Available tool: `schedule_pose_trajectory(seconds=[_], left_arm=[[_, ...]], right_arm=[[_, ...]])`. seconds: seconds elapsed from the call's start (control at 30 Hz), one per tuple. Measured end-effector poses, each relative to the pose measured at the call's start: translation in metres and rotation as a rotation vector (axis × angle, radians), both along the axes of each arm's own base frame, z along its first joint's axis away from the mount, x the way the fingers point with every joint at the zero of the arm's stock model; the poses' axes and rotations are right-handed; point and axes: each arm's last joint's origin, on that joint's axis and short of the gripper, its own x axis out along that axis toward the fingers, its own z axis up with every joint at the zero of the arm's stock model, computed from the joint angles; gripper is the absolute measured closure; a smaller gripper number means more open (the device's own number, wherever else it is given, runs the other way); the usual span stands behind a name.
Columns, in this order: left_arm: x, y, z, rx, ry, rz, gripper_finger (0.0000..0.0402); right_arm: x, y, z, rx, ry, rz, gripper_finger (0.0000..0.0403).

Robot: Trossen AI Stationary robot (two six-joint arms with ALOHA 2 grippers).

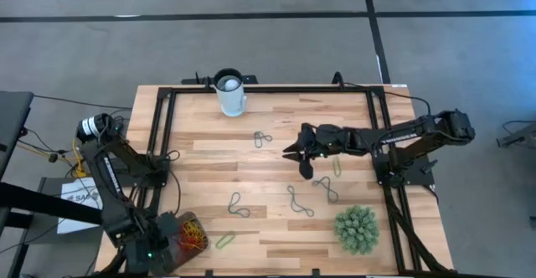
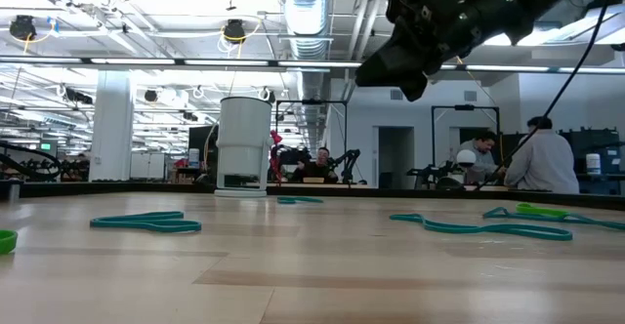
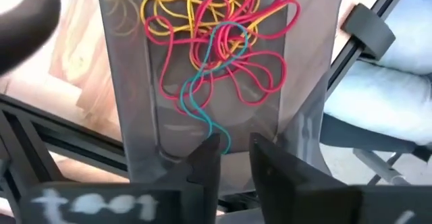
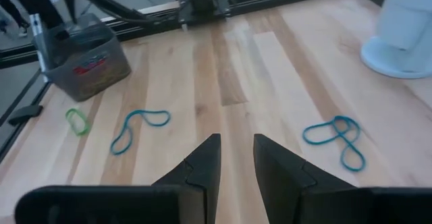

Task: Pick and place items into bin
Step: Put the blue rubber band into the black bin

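Observation:
The bin (image 1: pixel 188 234) stands at the table's near left corner and holds a tangle of red and yellow bands (image 3: pixel 223 28). A teal band (image 3: pixel 202 89) lies on that pile, its end (image 3: pixel 221 142) right at my left gripper (image 3: pixel 234 160). That gripper points down into the bin, its fingers apart. My right gripper (image 1: pixel 295 157) hovers open above the table's middle, with nothing between its fingers. Loose teal bands (image 1: pixel 239 204) (image 1: pixel 300 201) (image 1: pixel 263 138) (image 1: pixel 328 187) and green bands (image 1: pixel 224 241) (image 1: pixel 337 167) lie flat on the wood. My left gripper's fingers stand apart over the bin, pointing down. The teal band's end (image 3: pixel 221 142) lies just by one fingertip (image 3: pixel 206 158); I cannot tell whether it touches. The rest of the band rests slack on the pile in the bin.
A white cup (image 1: pixel 230 94) stands at the far edge. A spiky green plant ball (image 1: pixel 356 228) sits at the near right. A black frame rail (image 1: pixel 163 136) borders the wood. People show in the room beyond the table (image 2: pixel 532 163).

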Motion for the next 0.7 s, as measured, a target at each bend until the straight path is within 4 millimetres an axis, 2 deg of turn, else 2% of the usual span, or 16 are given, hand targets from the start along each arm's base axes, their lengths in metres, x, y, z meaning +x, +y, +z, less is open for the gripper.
schedule_pose_trajectory(seconds=[0.17,0.37,0.47,0.57,0.7], left_arm=[[0.005,0.002,0.000,0.016,-0.037,-0.005,0.0309],[0.033,0.017,0.001,0.113,-0.192,0.060,0.0306],[0.050,0.028,0.002,0.134,-0.212,0.082,0.0306],[0.065,0.036,0.009,0.155,-0.257,0.106,0.0306],[0.081,0.045,0.021,0.278,-0.387,-0.001,0.0306]], right_arm=[[0.003,-0.004,-0.004,0.001,0.005,-0.014,0.0321],[0.018,-0.012,-0.021,-0.101,-0.024,0.012,0.0321],[0.034,-0.022,-0.026,-0.134,-0.042,-0.006,0.0321],[0.051,-0.038,-0.031,-0.069,-0.028,-0.076,0.0321],[0.078,-0.058,-0.053,-0.036,0.036,-0.133,0.0321]])
